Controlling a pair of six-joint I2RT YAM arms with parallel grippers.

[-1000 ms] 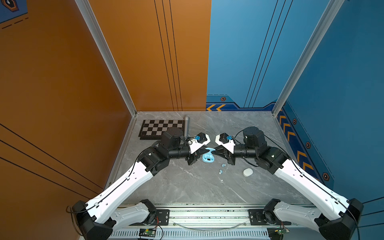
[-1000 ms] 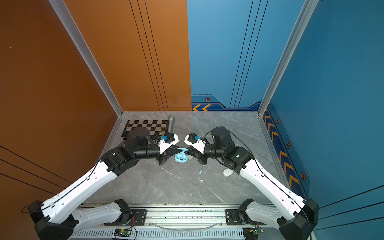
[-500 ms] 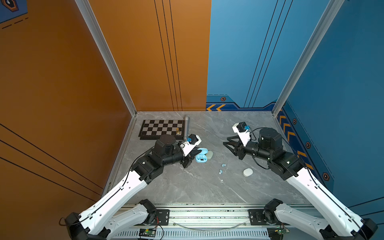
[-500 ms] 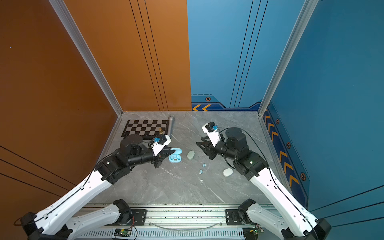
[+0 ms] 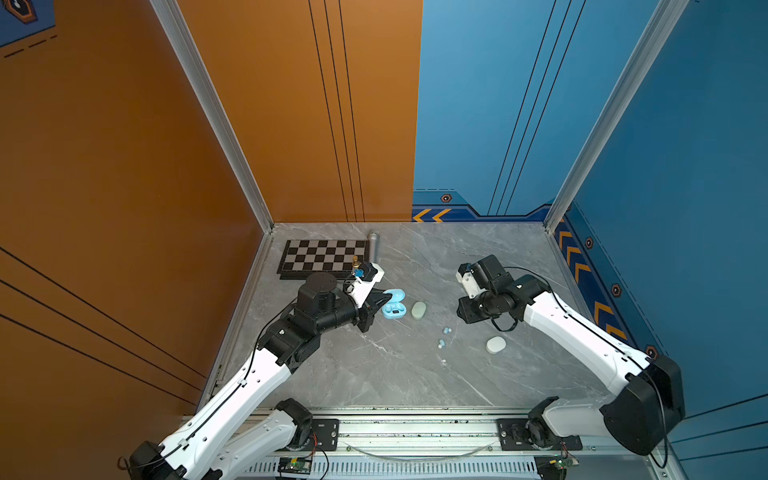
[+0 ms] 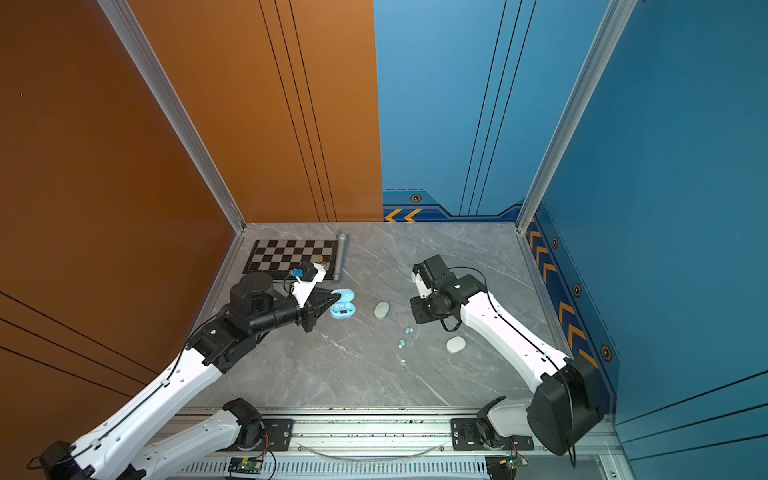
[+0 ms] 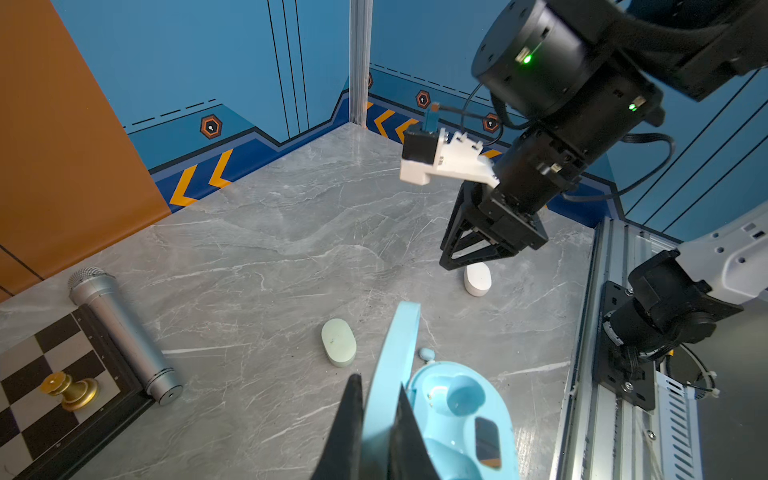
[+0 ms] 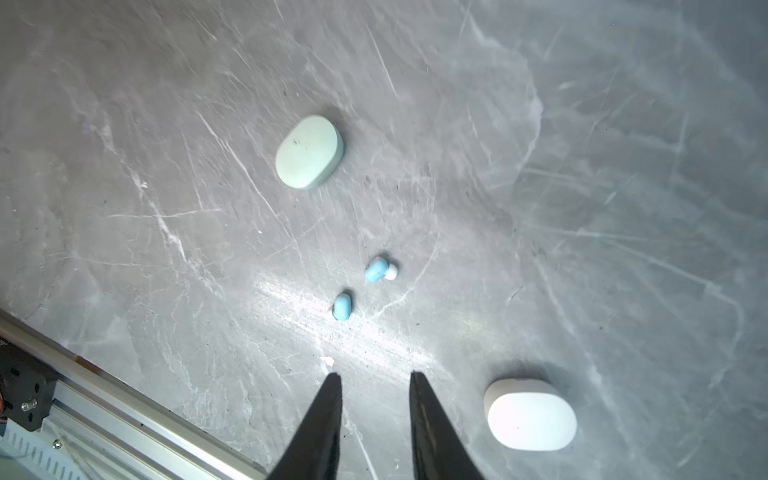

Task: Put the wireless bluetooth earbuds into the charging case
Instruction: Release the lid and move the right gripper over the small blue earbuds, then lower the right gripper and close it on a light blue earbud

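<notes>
Left gripper clamped on the raised lid of the open blue case, centre-left in both top views. Mint case just right of it, shut. White case lower right, shut, contents unseen. Two blue earbuds loose on table, between the mint and white cases. Right gripper jaws slightly apart, holding nothing, near the earbuds.

The left arm reaches high and forward, the left end effector pinched on the raised lid of the blue case. Well right of that case the right arm bends over, the right end effector pointing down, jaws parted, empty.
</notes>
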